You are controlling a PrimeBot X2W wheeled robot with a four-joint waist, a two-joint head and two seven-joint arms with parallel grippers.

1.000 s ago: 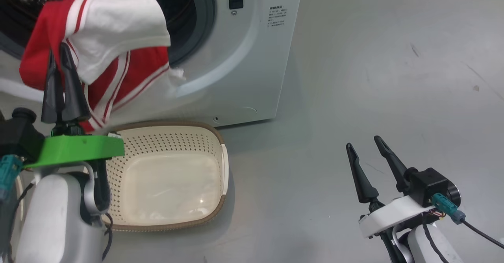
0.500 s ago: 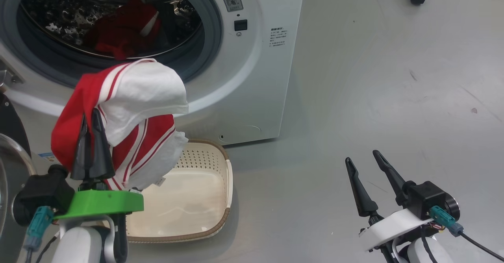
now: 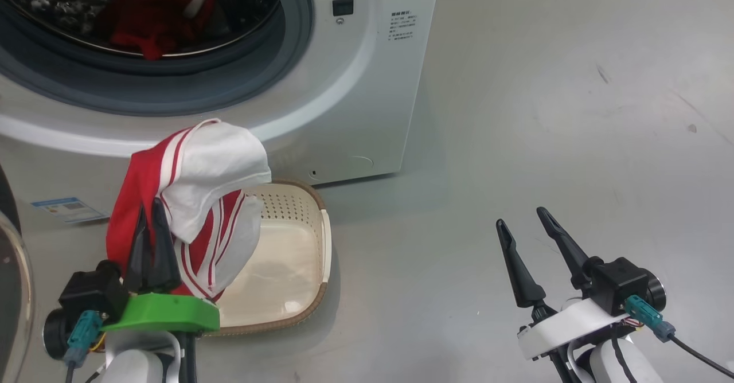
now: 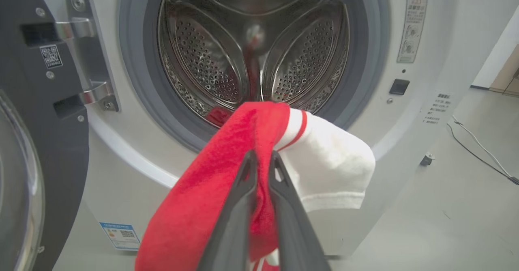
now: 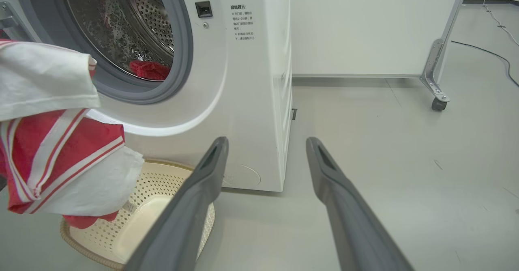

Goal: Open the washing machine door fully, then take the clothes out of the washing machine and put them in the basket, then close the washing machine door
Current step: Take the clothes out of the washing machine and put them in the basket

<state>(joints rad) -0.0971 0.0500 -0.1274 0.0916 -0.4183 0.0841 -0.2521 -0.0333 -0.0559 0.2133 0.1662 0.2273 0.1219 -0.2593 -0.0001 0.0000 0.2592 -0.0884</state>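
Lit brightly and evenly from overhead. Threw soft grey shadows on floor (image 3: 436,171) beside washing machine (image 3: 355,102) and right of basket (image 3: 325,239). Caught glints on steel drum (image 4: 302,60), pale sheen on basket bottom. Bowed straight lines toward wrist-view edges. Blurred drum's far centre.

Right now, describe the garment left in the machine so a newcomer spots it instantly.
Find the white washing machine; look inside its steel drum. The red bundle lying at the bottom is it, unlike the red-and-white garment hanging outside from the left end effector.
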